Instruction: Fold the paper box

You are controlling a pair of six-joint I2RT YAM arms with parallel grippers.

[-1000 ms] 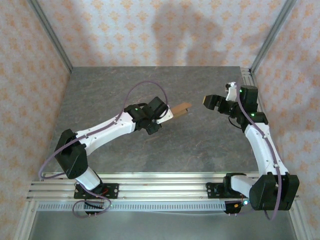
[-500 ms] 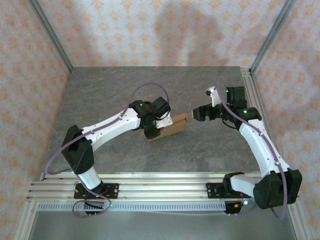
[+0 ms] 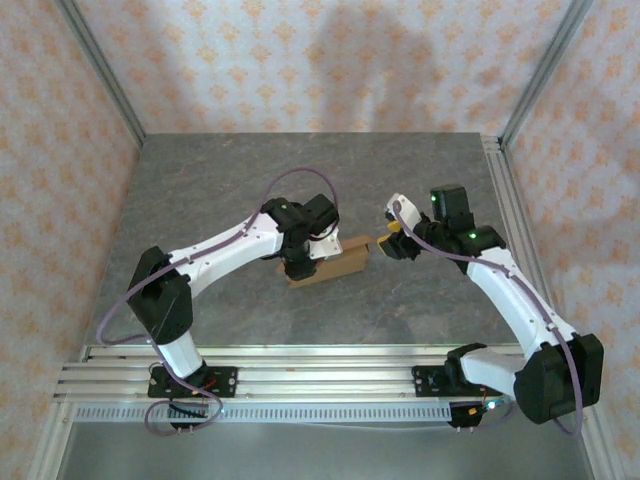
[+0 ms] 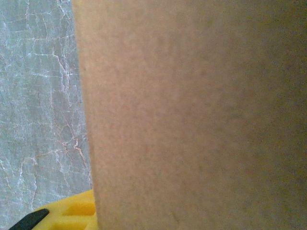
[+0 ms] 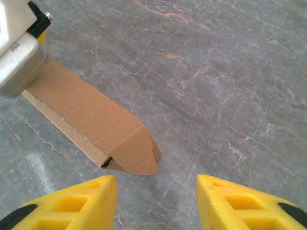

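The paper box (image 3: 335,262) is a plain brown cardboard piece, folded into a narrow box shape, lying low over the grey table (image 3: 420,170) near its middle. My left gripper (image 3: 305,250) is shut on its left part. In the left wrist view the cardboard (image 4: 192,115) sits right against the lens, with one yellow finger (image 4: 72,213) beside it. My right gripper (image 3: 385,243) stands open just off the box's right end. In the right wrist view the box's rounded end flap (image 5: 136,153) lies ahead of the gripper (image 5: 156,201), with nothing between the fingers.
Aluminium rails run along the table's front edge (image 3: 300,365) and its right side (image 3: 497,180). Patterned walls close in the back and both sides. Bare grey tabletop lies around the box.
My left arm has moved toward the front and lowered the box toward the table. My right gripper has moved left and down to the box's right end.
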